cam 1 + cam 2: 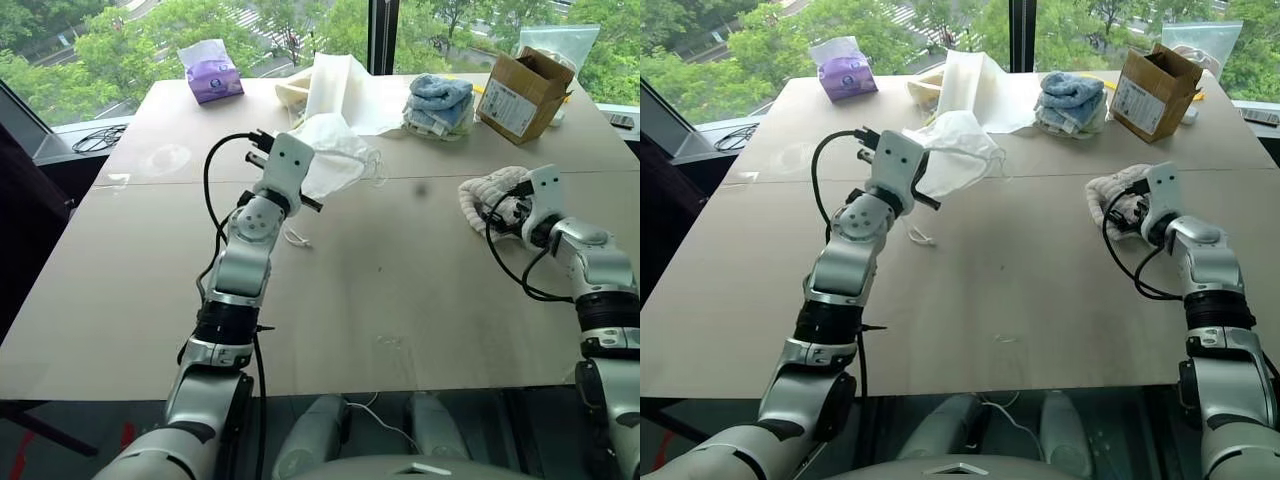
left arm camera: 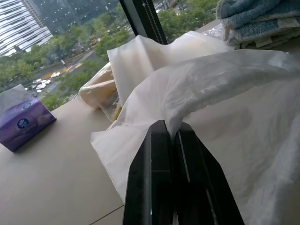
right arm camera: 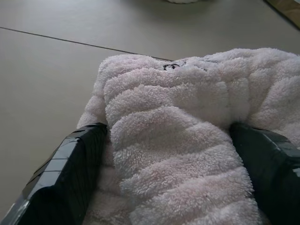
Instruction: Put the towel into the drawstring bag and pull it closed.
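Observation:
My left gripper is shut on an edge of the drawstring bag, a thin white fabric bag. It holds the bag up over the middle of the table, and the bag hangs and trails toward the far side. A thin cord loop lies on the table beneath it. The towel, cream-white and fluffy with ribs, lies bunched at the right of the table. My right gripper stands open with the towel between its wide-spread fingers, one on each side of the bunch.
Along the far edge stand a purple tissue pack, a cream sheet of fabric, folded light blue towels and an open cardboard box. A black cable lies on the sill at the left.

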`<act>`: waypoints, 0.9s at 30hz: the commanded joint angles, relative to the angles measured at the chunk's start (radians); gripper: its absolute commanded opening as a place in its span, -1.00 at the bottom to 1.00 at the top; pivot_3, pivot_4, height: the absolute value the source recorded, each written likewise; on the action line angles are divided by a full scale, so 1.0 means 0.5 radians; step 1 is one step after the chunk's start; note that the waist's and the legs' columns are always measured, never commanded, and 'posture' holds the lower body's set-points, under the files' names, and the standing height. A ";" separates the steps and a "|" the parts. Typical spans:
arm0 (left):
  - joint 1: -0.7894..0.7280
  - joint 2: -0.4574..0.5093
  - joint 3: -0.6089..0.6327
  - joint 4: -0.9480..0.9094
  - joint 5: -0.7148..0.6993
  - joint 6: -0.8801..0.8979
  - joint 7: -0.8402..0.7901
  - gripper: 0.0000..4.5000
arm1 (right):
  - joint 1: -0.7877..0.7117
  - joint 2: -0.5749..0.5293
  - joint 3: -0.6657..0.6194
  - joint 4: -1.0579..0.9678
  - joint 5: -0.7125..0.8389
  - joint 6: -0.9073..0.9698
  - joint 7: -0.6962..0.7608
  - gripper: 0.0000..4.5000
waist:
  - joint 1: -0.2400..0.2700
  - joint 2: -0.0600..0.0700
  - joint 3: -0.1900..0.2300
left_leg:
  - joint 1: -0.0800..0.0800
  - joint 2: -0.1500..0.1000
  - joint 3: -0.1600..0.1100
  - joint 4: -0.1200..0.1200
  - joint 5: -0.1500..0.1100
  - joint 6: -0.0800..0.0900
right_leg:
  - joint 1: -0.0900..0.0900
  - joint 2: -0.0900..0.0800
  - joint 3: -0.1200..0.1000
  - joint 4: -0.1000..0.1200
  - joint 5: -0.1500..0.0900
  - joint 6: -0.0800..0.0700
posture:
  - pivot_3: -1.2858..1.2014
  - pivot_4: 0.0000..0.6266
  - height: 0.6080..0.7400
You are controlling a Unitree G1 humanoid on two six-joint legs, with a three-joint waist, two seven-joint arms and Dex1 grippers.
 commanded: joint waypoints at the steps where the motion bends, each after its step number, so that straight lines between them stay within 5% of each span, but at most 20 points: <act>1: -0.005 0.022 0.027 -0.119 -0.015 -0.007 0.009 -0.98 | 0.010 0.000 0.017 -0.198 0.086 0.158 0.128 1.00 | -0.003 0.000 0.000 | 0.000 0.000 0.000 0.001 0.000 0.000 | 0.000 0.000 0.000 0.001 0.000 0.000 | 0.03 -0.52 1.00; 6: 0.005 0.013 0.018 -0.112 -0.012 -0.015 0.016 -0.98 | 0.060 -0.003 0.131 -0.371 0.069 0.330 0.206 1.00 | -0.016 0.000 0.000 | 0.000 0.000 0.000 0.004 0.000 0.000 | 0.000 0.000 0.000 0.003 0.000 0.000 | 0.03 -0.52 1.00; 20: 0.031 0.023 0.003 -0.111 0.000 -0.031 0.012 -0.98 | 0.010 -0.152 0.499 -0.057 -0.629 -0.103 -0.144 1.00 | -0.025 -0.001 -0.001 | 0.002 0.000 0.001 0.009 0.000 0.000 | 0.003 0.001 0.000 0.004 0.003 0.001 | 0.03 -0.52 1.00; 23: 0.027 0.026 0.001 -0.110 0.001 -0.034 0.009 -1.00 | -0.011 -0.160 0.489 0.012 -0.689 -0.155 -0.250 0.63 | -0.001 -0.001 -0.001 | 0.003 0.000 0.000 0.011 0.002 -0.002 | 0.004 0.002 0.000 0.003 0.012 0.002 | 0.03 -0.52 1.00; 27: 0.014 0.030 0.001 -0.100 -0.004 -0.036 0.005 -1.00 | -0.025 -0.160 0.461 0.047 -0.745 -0.203 -0.362 -0.23 | 0.046 -0.001 -0.001 | 0.003 0.000 -0.002 0.011 0.007 -0.008 | 0.004 0.004 -0.001 0.003 0.018 0.002 | 0.03 -0.52 1.00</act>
